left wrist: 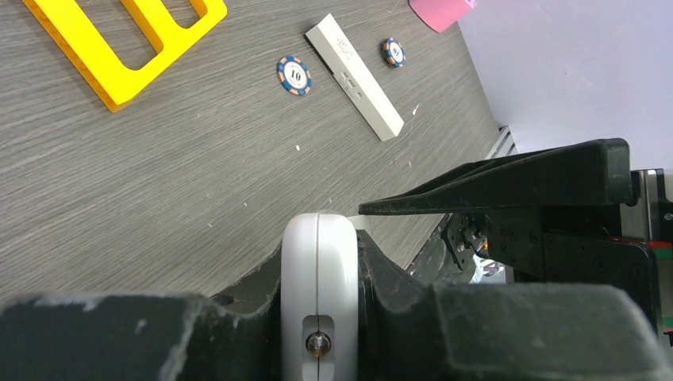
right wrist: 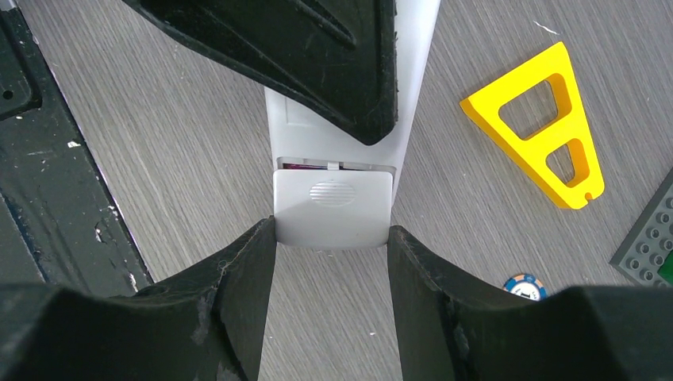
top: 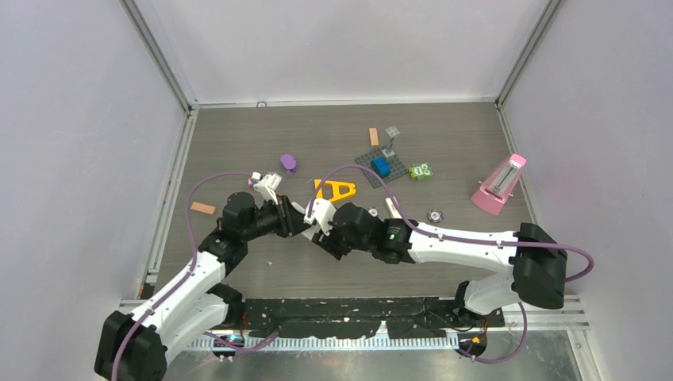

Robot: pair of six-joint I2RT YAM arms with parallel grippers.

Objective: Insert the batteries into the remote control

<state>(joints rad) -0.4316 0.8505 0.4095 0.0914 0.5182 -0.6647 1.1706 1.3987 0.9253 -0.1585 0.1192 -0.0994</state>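
White remote (left wrist: 319,246) sat pinched edge-on in our left gripper (left wrist: 317,302) for steadiness. Our right gripper (right wrist: 331,238) squeezed the remote's end cover (right wrist: 333,202), likely to slide it shut.

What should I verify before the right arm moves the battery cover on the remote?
1. Left gripper clamped on remote: ok.
2. Right gripper straddles battery cover, touching both side edges: ok.
3. Cover fully closed: not ok, a gap shows at its upper edge.
4. Batteries seated: cannot tell, only a dark sliver shows in the gap.
5. Yellow frame and poker chip apart from the remote: ok.
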